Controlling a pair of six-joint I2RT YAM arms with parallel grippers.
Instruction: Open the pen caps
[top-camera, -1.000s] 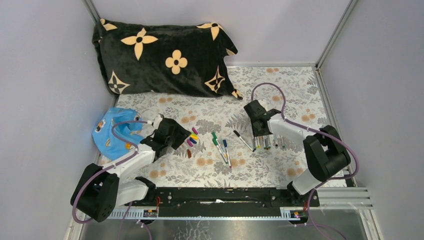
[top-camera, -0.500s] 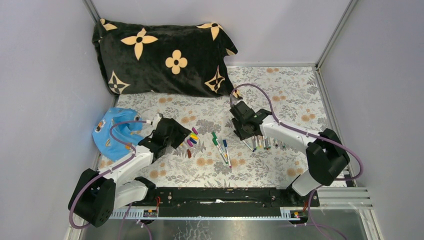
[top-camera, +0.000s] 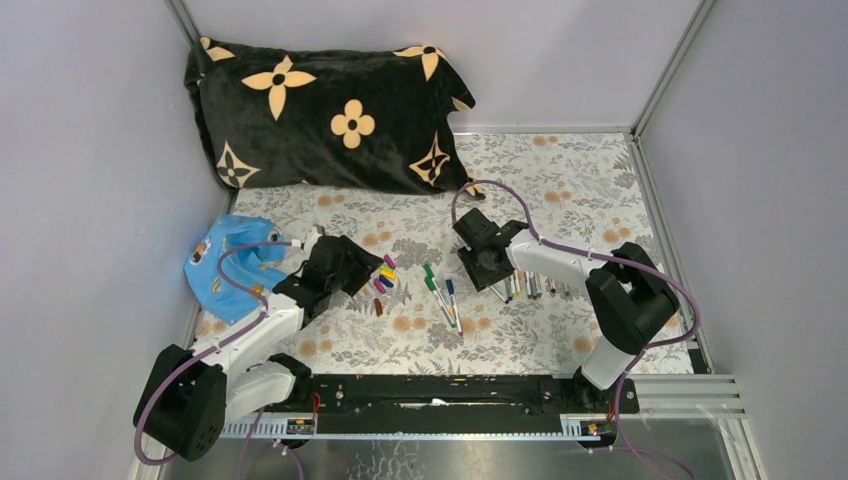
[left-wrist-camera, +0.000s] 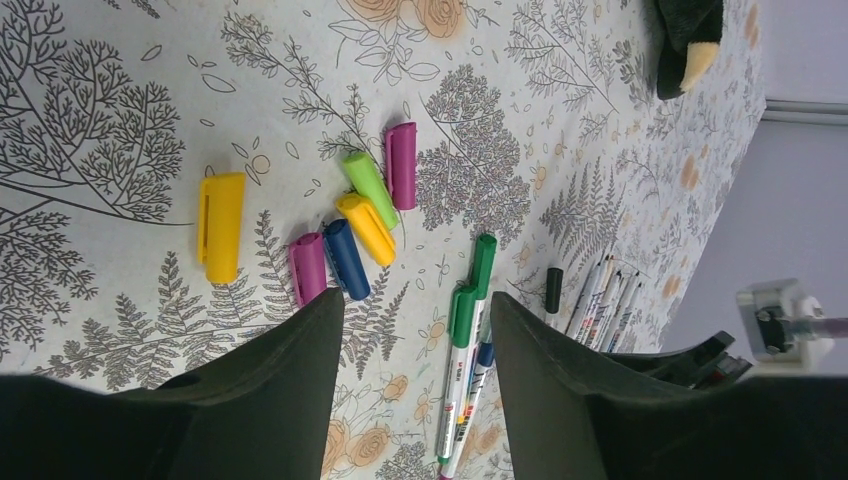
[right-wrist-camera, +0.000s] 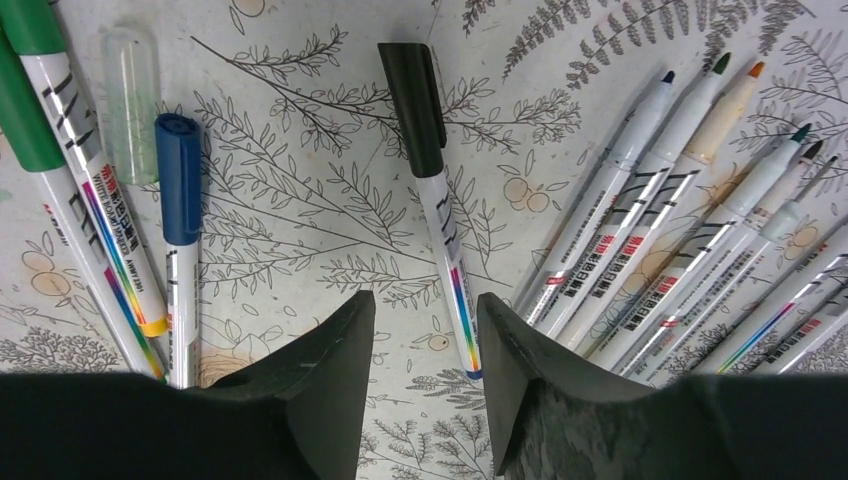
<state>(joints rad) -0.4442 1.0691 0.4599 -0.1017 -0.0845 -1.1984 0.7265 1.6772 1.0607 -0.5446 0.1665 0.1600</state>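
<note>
Tabletop (top-camera: 580, 180) from above: pens (top-camera: 440, 290) near centre, loose pen caps (top-camera: 384, 275) at their 9 o'clock, just beside left gripper (top-camera: 362, 268); right gripper (top-camera: 487, 272) at their 3 o'clock. Left wrist: jaws wide, empty, six caps scattered toward 12 o'clock. Right wrist: jaws wide, empty, black-capped pen (right-wrist-camera: 440, 200) running between the fingers; uncapped pens (right-wrist-camera: 680, 200) at 2 o'clock.

We are looking at a black pillow (top-camera: 320, 115) with tan flower motifs, lying across the far left of the worktop (top-camera: 585, 180), which is wearing a grey floral-print cover. A crumpled blue cloth (top-camera: 213, 272) is sitting at the left edge, near the pillow's front corner.
</note>
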